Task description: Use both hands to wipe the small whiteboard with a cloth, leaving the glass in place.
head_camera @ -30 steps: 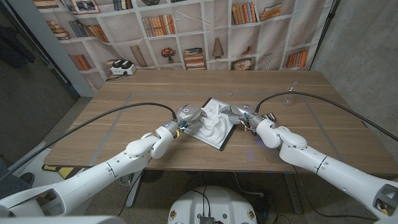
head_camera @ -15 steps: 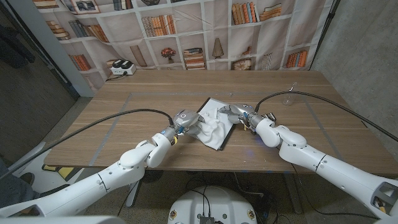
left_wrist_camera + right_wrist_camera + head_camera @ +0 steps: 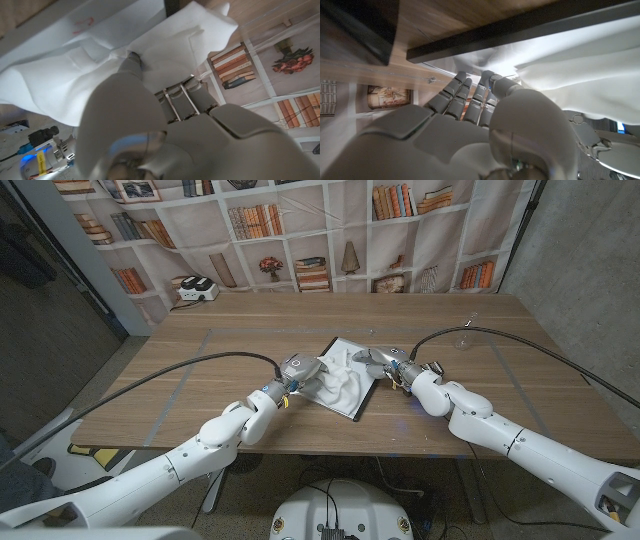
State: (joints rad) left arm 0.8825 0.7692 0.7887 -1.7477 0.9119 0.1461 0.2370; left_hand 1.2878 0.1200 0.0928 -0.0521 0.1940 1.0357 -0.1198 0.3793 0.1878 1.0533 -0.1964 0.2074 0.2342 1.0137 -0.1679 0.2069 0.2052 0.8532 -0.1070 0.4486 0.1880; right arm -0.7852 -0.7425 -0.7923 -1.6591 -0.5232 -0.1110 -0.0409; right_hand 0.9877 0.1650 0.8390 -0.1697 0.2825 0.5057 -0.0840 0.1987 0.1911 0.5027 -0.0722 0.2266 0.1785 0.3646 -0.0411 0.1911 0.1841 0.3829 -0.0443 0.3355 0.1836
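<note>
Between the two hands sits the small whiteboard (image 3: 345, 380), black-edged, angled on the wooden table (image 3: 200, 370), mostly covered by a rumpled white cloth (image 3: 335, 383).

Left hand (image 3: 300, 370) is on the board's left side, fingers down in the cloth. Left wrist view: a fingertip (image 3: 132, 62) digs into a fold of the cloth (image 3: 100, 75), fabric bunched around it; a faint red mark shows on bare whiteboard surface (image 3: 45, 35) just past the cloth. Can't tell whether it's a real grip or only pressing.

Right hand (image 3: 385, 365) is at the board's right edge, touching it. Right wrist view: fingers (image 3: 452, 92) reach over the board's white surface, inside the black frame (image 3: 520, 27), cloth (image 3: 580, 75) just beside them on the thumb side. Grip on the edge is unclear, so can't call it holding.

Farther out past the right hand, well apart from the board, a clear glass (image 3: 467, 332) stands near the table's far right side. Beyond the left hand, at the far left corner, sits a small white and black device (image 3: 197, 289). Bookshelf-print backdrop (image 3: 300, 230) hangs behind the table.
</note>
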